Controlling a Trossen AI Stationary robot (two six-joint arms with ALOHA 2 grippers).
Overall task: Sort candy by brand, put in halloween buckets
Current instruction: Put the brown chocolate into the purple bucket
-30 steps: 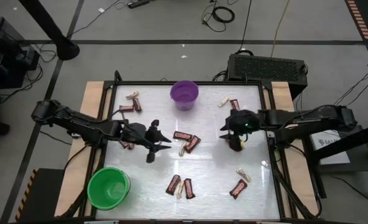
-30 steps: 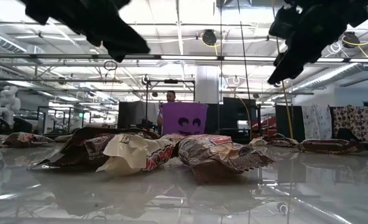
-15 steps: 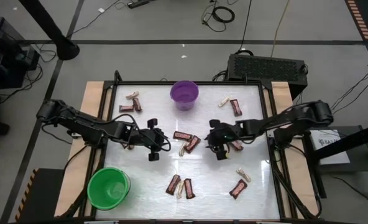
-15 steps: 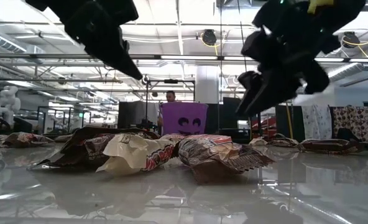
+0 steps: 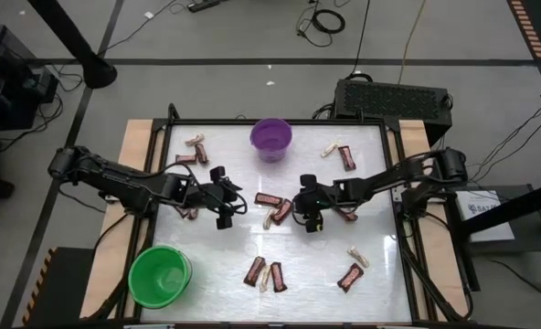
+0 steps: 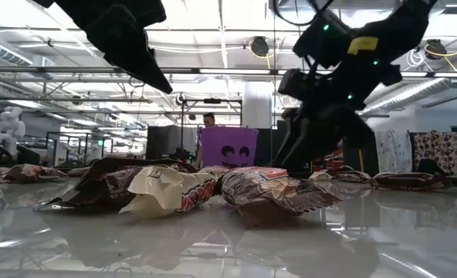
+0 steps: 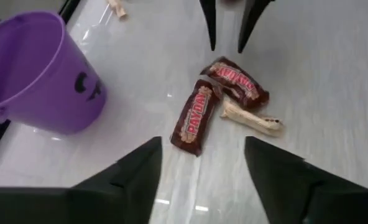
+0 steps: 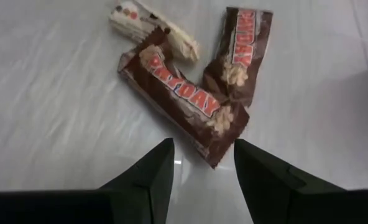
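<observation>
Broadly, the table (image 5: 206,265) carried two buckets well apart: the green bucket (image 5: 159,276) at its near left corner and the purple bucket (image 5: 270,138) at the middle of the far edge, with candy scattered between them and along the edges. Both arms reached in toward the centre, where a small cluster lay: two brown bars (image 8: 183,102) forming a V and one cream twist (image 8: 153,28) touching them (the same three show in the left wrist view as bars (image 7: 195,118) with the twist (image 7: 251,119) beside them). The right gripper (image 5: 309,216) hung just beside that cluster on its right-hand side, fingers parted and holding nothing, with the nearer bar lying directly ahead of the gap; that bar's long axis ran slantwise across the fingers' line, so a slight wrist turn would probably be needed before closing across its width. The left gripper (image 5: 223,212) stood a little farther off on the cluster's other side, likewise spread wide and empty, its fingers framing the bars from a distance. By my reading the right arm was the nearer and better placed to take a bar. Smaller still, a trio of pieces (image 5: 265,273) sat near the front edge.
</observation>
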